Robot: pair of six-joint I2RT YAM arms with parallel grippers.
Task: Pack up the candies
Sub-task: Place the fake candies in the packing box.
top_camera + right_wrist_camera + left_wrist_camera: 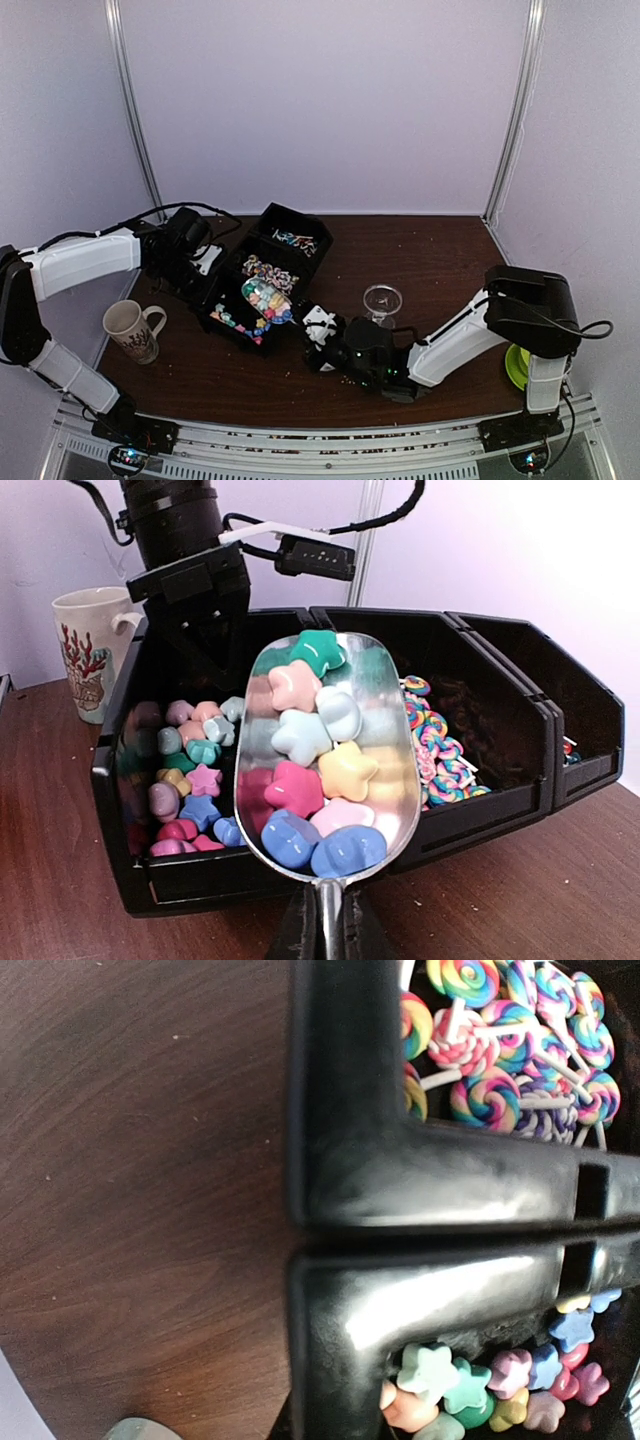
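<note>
Star-shaped candies [320,745] in pink, blue, yellow and green fill a metal scoop [260,690]. My right gripper [330,910] is shut on the scoop's handle and holds it level, just in front of the black bins. More star candies [190,780] lie in the left bin [250,880]. Swirl lollipops [435,740] lie in the middle bin. The left gripper [195,600] stands at the back rim of the left bin; whether it pinches the wall I cannot tell. In the top view the scoop [266,295] hovers over the bins, between the left gripper [205,265] and the right gripper [320,335].
A clear stemmed glass [382,298] stands right of the bins, near the right arm. A patterned mug [130,330] sits at the table's left edge. A green object [516,365] lies by the right arm's base. A third bin [590,730] is at the right.
</note>
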